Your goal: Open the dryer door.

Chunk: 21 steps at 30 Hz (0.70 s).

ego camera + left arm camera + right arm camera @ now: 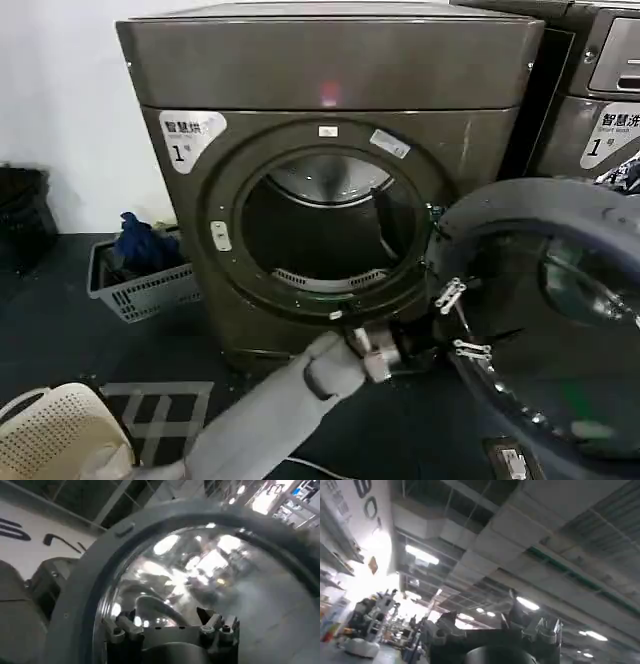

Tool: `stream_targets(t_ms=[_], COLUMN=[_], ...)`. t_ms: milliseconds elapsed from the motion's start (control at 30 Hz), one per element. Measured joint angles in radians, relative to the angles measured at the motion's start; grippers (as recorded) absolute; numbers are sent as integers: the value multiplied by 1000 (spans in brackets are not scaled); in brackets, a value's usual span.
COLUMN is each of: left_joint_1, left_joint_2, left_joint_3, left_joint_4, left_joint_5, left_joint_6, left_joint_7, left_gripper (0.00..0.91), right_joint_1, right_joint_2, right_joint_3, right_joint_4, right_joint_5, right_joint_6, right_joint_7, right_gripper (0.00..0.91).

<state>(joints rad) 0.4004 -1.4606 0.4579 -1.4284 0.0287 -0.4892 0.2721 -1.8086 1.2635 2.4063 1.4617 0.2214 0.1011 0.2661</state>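
The door (560, 320) ran off the head view's right and near edges, so its full ring could not be seen. The left gripper (400, 350) sat at the door's near-left rim, its fingers apart. In the left wrist view the glass (210, 575) was a blur of reflections. The second machine (600, 90), far right, was cut by the edge. A basket (140, 285) at left held an unclear blue heap.

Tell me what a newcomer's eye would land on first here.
The dryer door swung wide open at the machine's right, its grey inner face and glass toward the camera. Then the dark round drum opening at the middle, and the left gripper at the door's near edge, just below the opening.
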Motion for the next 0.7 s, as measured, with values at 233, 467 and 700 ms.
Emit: stream_targets(t_ms=[233,467,700], left_joint_1=[-17,-23,-24], left_joint_2=[-66,-109,-145], left_joint_3=[12,13,12], left_joint_4=[71,114,149], left_joint_5=[12,20,28], left_joint_6=[-1,-1,-6], left_joint_7=[1,2,2], left_gripper=[907,907,907], right_joint_1=[-18,-18,-9], right_joint_2=[-35,-42,-46], right_joint_3=[26,47,40], right_joint_4=[-67,-96,-81], right_joint_5=[-52,-72,-69], right_joint_6=[-3,-11,-17], right_joint_7=[31,29,23], right_gripper=[907,907,907])
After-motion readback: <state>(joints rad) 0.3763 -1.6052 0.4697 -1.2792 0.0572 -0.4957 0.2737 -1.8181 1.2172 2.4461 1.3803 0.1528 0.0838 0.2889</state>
